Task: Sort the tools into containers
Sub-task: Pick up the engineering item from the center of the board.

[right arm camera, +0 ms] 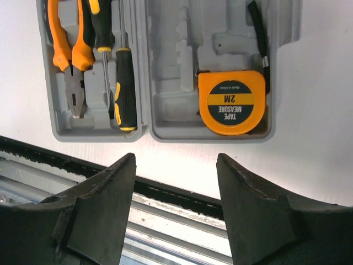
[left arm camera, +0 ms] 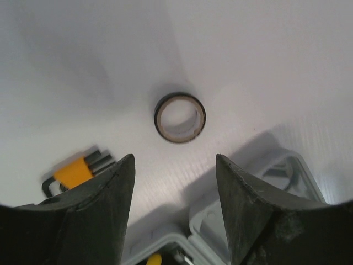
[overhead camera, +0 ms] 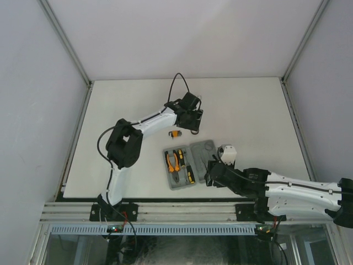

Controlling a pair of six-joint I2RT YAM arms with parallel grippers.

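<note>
The grey tool case (overhead camera: pixel 207 148) lies open at the table's near middle. In the right wrist view its left half (right arm camera: pixel 55 130) holds orange-handled pliers (right arm camera: pixel 69 55) and two black-and-yellow screwdrivers (right arm camera: pixel 126 88). Its right half holds the orange tape measure (right arm camera: pixel 231 102). My right gripper (right arm camera: pixel 176 160) is open and empty above the table's near edge, just in front of the case. A black ring (left arm camera: pixel 180 117) lies on the table beyond my open, empty left gripper (left arm camera: pixel 175 160). The black-orange hex key set (left arm camera: pixel 77 171) lies to its left, also in the top view (overhead camera: pixel 175 133).
A corner of the case (left arm camera: pixel 287 182) shows under the left fingers. The metal rail (right arm camera: pixel 165 210) at the table's front runs below the right gripper. White walls enclose the table (overhead camera: pixel 248 105) on three sides.
</note>
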